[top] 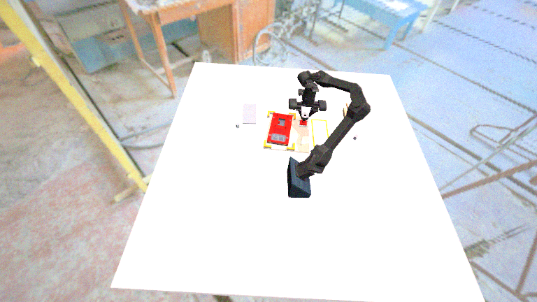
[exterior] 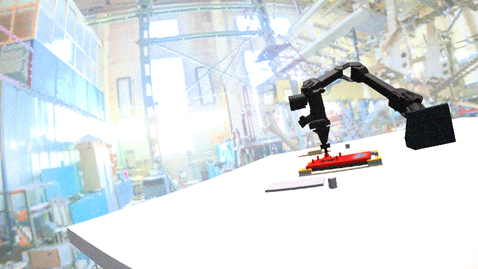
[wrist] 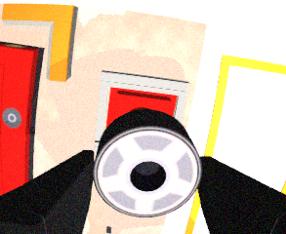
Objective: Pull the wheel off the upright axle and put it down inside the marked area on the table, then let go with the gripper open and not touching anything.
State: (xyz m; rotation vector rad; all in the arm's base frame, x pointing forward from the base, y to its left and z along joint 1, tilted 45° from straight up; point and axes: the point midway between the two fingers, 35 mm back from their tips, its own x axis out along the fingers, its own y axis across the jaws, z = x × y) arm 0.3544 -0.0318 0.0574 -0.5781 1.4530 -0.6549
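Gripper (wrist: pixel 145 178) clamping the wheel (wrist: pixel 146 171) from both sides, dark fingers filling the lower left and lower right of the wrist view. Wheel sitting at centre frame there, pale face with grey spoke panels and a dark hub hole turned toward the camera. Hanging over a small red plate (wrist: pixel 145 100) in a grey frame, just above centre. Yellow outline (wrist: pixel 247 156) of the marked area lying to the right of the wheel, not under it. Larger red panel (wrist: pixel 9 127) showing at the left edge, orange corner bracket (wrist: pixel 52 29) at upper left.

In the top view, arm (top: pixel 348 117) arching from its base block (top: pixel 298 182) below centre up and over to the gripper (top: pixel 303 117), pointing down at the small red spot beside the red panel (top: pixel 279 128), with the yellow outline (top: pixel 319 132) just right. White worktop (top: pixel 237 223) carrying all of it.

In the exterior view, gripper (exterior: pixel 325 146) pointing down at right of centre, tip just above the red board (exterior: pixel 338 160). Whether the wheel is clear of the axle cannot be told.
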